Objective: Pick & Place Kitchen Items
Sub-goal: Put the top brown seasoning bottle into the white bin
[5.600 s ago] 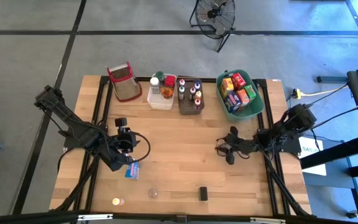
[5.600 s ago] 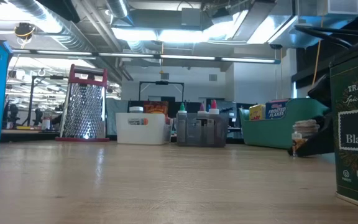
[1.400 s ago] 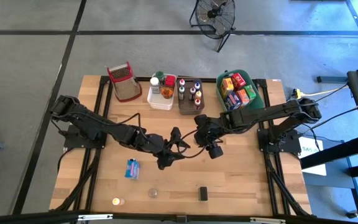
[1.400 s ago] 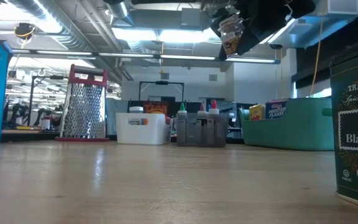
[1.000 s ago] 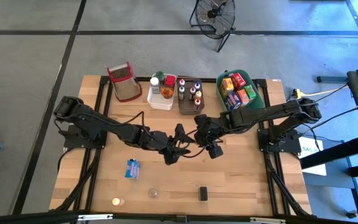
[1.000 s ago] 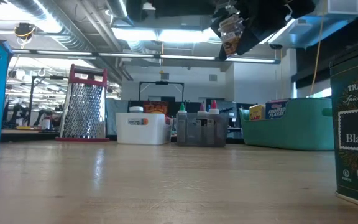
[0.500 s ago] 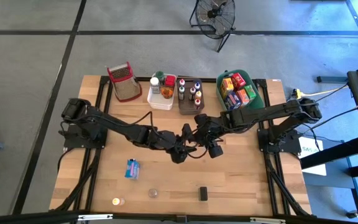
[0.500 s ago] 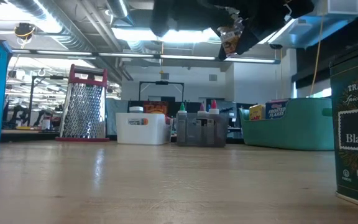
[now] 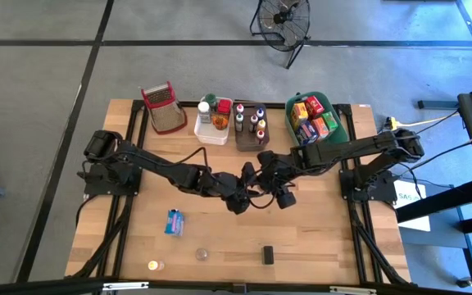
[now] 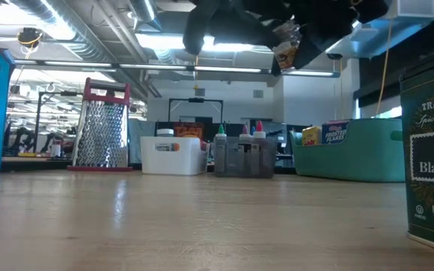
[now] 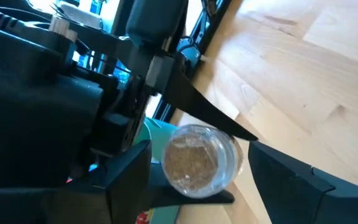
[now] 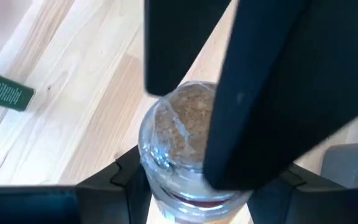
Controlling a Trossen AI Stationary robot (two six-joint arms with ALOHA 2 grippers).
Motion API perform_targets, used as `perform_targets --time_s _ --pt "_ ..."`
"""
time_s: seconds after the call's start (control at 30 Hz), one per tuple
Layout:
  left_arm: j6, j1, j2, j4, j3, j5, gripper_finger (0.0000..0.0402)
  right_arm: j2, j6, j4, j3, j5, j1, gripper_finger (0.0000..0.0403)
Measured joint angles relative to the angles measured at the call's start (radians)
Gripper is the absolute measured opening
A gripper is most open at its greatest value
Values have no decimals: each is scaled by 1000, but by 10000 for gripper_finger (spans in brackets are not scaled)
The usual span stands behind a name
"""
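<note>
Glass spice jar, round, clamped in right end effector.

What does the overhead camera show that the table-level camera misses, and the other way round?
Only the high view shows both arms meeting over mid-table, the left gripper open around the small spice jar that the right gripper holds.

Only the low view shows the room's ceiling lights and the jar raised well above the table.

Both show the grater, the white bin, the grey bin and the green bin.
</note>
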Motion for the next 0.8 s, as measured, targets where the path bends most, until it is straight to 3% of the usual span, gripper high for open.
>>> perform_targets --time_s 0.5,0.8 --pt "28 22 -1 -38 2 53 265 1 0 11 0 -1 2 197" --pt "67 41 -1 -41 6 166 265 6 0 10 0 -5 2 197"
